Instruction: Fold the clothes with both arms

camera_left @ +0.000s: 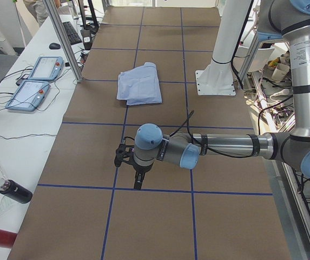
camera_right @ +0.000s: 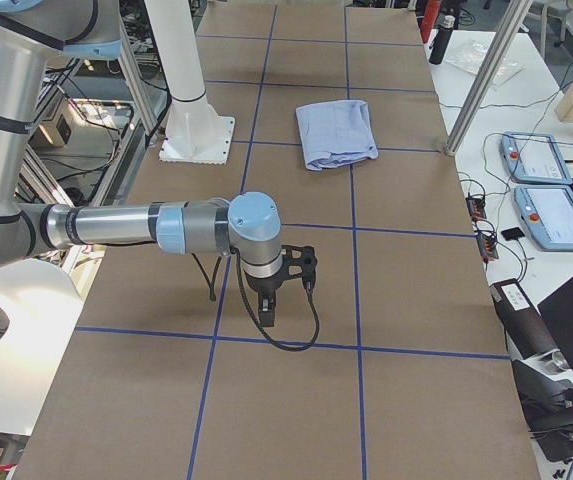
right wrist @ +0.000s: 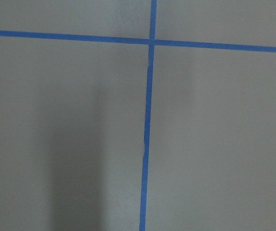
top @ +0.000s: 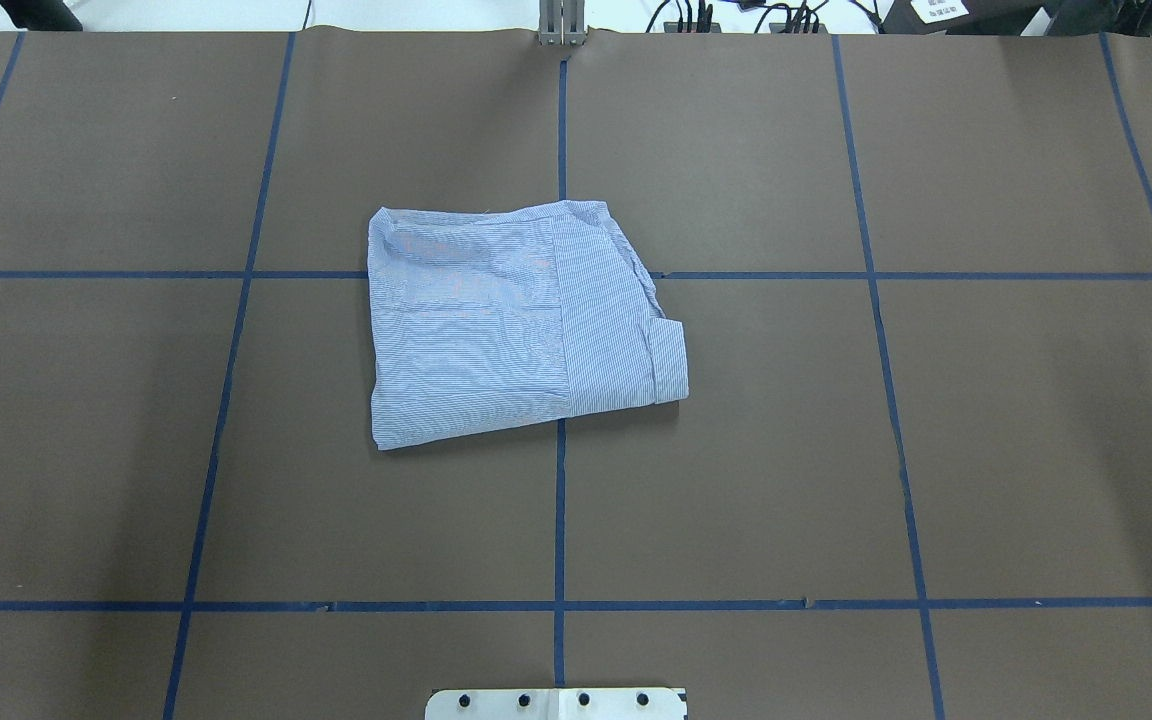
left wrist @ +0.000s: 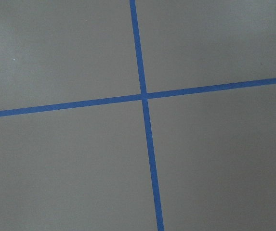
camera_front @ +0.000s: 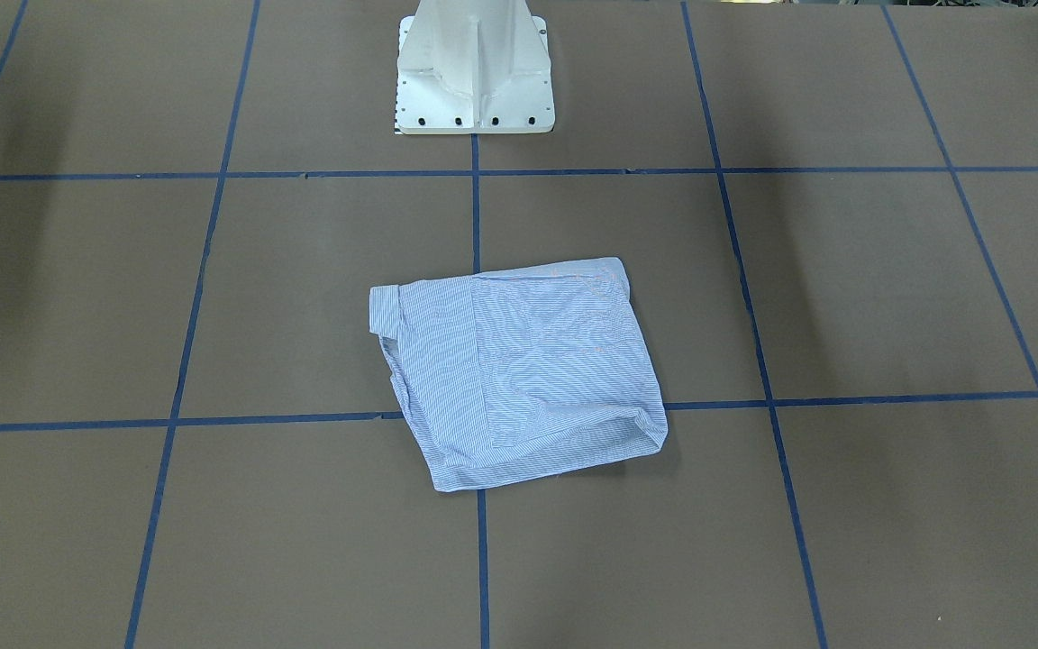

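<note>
One striped shirt (top: 516, 320) folded on the counter (top: 836, 450), two arms, left arm (camera_left: 225, 145), right arm (camera_right: 116, 225), buttons hidden, jaws viewed sidelong only: apart or together cannot be told.

Left hand (camera_left: 138, 184), right hand (camera_right: 268, 318): finger gap impossible to tell. Pedestal (camera_front: 474, 81) cropped.

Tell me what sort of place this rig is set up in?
Most likely a robotics lab or test cell: the brown-covered table is marked with a blue tape grid, two teach pendants lie on a side bench, and a white pedestal is bolted at the table's edge.
</note>
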